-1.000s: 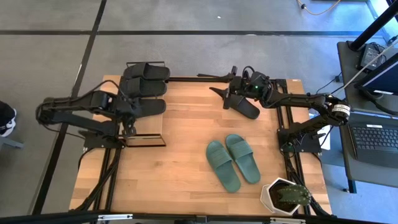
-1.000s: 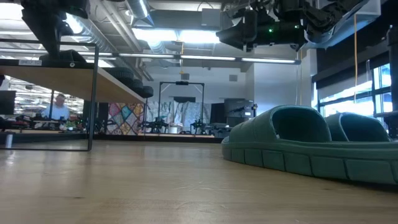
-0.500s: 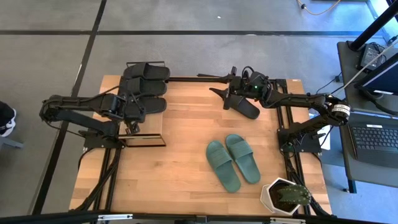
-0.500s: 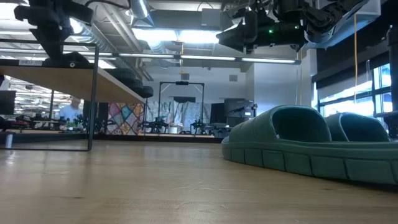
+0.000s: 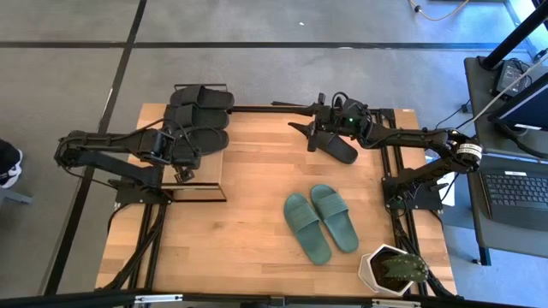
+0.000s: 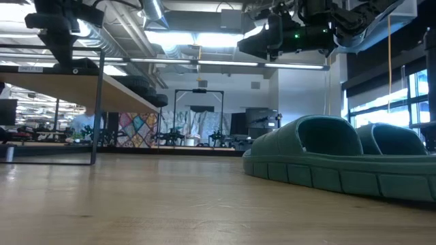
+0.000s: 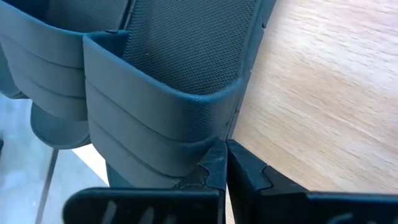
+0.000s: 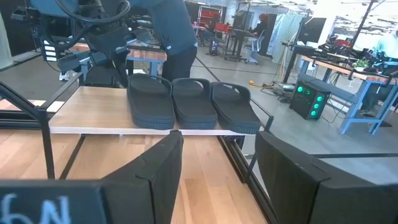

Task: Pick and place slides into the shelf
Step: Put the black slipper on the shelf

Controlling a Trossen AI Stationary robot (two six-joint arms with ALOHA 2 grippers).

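Even, shadowless daylight fills the overhead picture, everything sharp. At desk height, bright ceiling strips (image 6: 204, 39) glare and windows (image 6: 381, 109) wash out, leaving hardware above nearly silhouetted; the near desk (image 6: 170, 211) surface is soft. The left wrist picture looks slightly blurred, perhaps from closeness to a black slide (image 7: 161, 93).

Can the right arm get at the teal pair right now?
Probably yes. The right gripper is empty, with a black slide on the table below it. The teal slides lie uncovered on the table, so the way is free.
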